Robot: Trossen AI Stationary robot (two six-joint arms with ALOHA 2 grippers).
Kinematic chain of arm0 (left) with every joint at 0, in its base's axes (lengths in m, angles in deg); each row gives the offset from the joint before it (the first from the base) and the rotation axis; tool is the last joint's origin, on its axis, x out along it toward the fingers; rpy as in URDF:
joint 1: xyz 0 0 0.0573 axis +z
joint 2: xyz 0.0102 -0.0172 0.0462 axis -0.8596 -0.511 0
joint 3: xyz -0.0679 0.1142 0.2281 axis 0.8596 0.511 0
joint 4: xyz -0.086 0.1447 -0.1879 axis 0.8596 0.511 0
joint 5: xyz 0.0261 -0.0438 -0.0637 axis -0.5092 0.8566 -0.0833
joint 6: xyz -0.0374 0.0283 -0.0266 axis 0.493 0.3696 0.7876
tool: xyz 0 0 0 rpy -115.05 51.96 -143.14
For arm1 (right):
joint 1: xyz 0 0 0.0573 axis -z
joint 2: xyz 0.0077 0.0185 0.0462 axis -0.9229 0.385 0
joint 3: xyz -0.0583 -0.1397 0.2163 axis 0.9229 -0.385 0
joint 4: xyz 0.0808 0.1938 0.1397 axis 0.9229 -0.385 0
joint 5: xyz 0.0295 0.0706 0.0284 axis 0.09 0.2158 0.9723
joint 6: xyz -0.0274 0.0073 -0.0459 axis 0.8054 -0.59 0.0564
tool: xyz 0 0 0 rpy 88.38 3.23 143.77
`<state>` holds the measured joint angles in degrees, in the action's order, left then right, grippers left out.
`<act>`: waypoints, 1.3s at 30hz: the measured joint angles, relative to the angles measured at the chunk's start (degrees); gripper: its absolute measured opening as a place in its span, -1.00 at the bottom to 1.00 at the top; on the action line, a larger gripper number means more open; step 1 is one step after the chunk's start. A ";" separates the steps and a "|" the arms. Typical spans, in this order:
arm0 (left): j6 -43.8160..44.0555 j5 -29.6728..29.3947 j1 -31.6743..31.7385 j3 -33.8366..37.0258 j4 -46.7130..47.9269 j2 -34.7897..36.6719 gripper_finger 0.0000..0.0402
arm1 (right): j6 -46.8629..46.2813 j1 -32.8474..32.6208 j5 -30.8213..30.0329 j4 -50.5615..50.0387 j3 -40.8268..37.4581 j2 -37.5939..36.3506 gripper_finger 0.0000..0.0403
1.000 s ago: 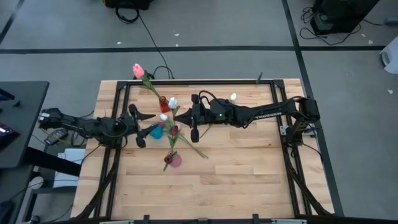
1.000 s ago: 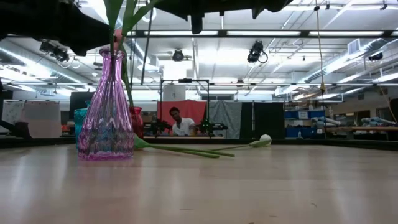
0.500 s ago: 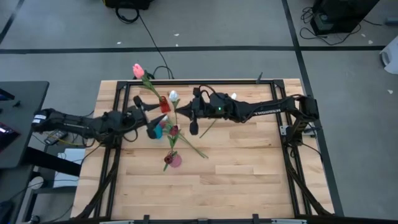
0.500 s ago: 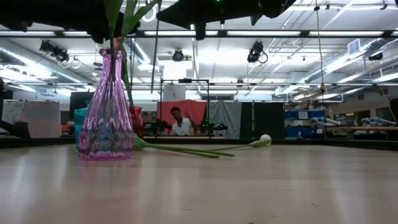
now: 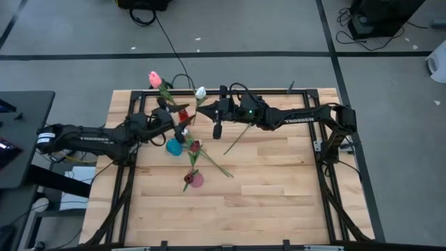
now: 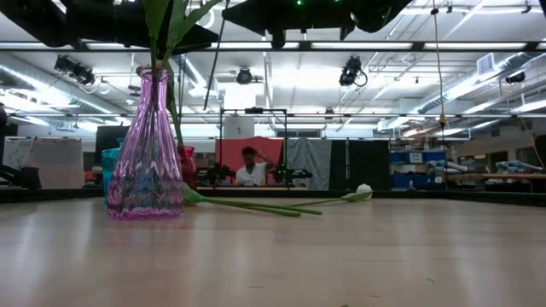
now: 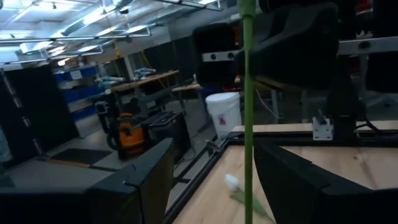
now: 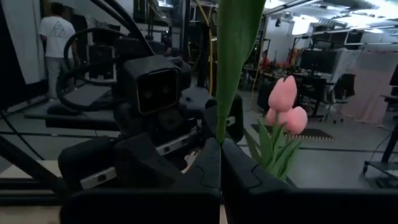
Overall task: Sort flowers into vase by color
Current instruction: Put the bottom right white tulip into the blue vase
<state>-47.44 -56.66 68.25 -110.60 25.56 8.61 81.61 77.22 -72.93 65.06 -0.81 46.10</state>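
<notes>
My right gripper [image 5: 203, 109] is shut on a white tulip whose head [image 5: 201, 92] stands above it, near the table's far edge. My left gripper [image 5: 179, 116] faces it from the left, open. In the left wrist view its fingers stand on either side of that tulip's green stem [image 7: 247, 112]; I see no touch. Below are a red vase [image 5: 183, 117], a teal vase [image 5: 173, 147] and a pink vase [image 5: 196, 180] with dark red tulips [image 5: 194, 146]. A pink tulip [image 5: 155, 79] leans out past the far edge. Another white tulip [image 6: 364, 189] lies on the table. My right gripper pinches the white tulip between its two shut fingers at a green leaf and stem [image 8: 220, 127], below the head. The fingers come level from the table's right, across the stem. The tulip is upright and lifted clear, its stem [image 6: 217, 60] hanging below the fingers.
The three vases stand close together left of the table's middle, under both grippers. The lying tulip's stem [image 5: 237, 139] runs under the right arm. The black frame rail [image 5: 230, 91] lines the far edge. Bare wood [image 5: 279, 195] fills the near and right parts. A person [image 6: 252, 167] stands in the room beyond.
My right gripper has carried the white tulip up and toward the far edge, still shut on it. My left gripper has moved right and toward the far edge, coming up to the hanging stem with its fingers open.
</notes>
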 joint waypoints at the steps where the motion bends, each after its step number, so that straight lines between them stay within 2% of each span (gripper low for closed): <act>1: 0.05 1.07 0.52 0.00 -0.73 -0.52 0.13 | 0.00 0.04 -0.02 -0.02 0.00 0.00 -0.97; 4: 0.58 3.03 1.23 -0.56 -1.62 -2.05 0.13 | -0.13 0.12 -0.03 -0.17 0.00 0.00 -0.97; 8: 1.14 4.49 1.25 -3.50 1.76 -3.53 0.13 | 1.02 0.13 -1.50 -0.64 0.00 0.00 -0.97; 16: 0.67 4.90 1.28 -9.31 7.63 -7.35 0.08 | 1.26 0.18 -1.59 -0.64 0.00 0.00 -0.97; 21: 0.50 3.35 1.28 -9.75 7.72 -9.26 -0.13 | 1.29 0.16 -1.59 -1.38 0.00 0.00 -0.97; 30: -0.11 1.58 1.49 -9.79 7.15 -8.33 -0.52 | 1.33 0.16 -3.51 -5.12 -0.02 0.00 -0.96; 36: 0.17 5.22 2.70 -9.79 9.25 -8.33 -0.92 | 1.16 -0.24 -3.96 -5.97 -0.04 0.00 -0.88; 39: 1.20 6.38 3.25 -9.79 9.40 -8.31 -0.94 | 0.34 -0.48 -4.02 -5.97 -0.04 0.01 -0.75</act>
<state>-46.24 -50.28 71.50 -120.39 34.96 0.30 81.96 76.75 -76.96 59.09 -0.85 46.11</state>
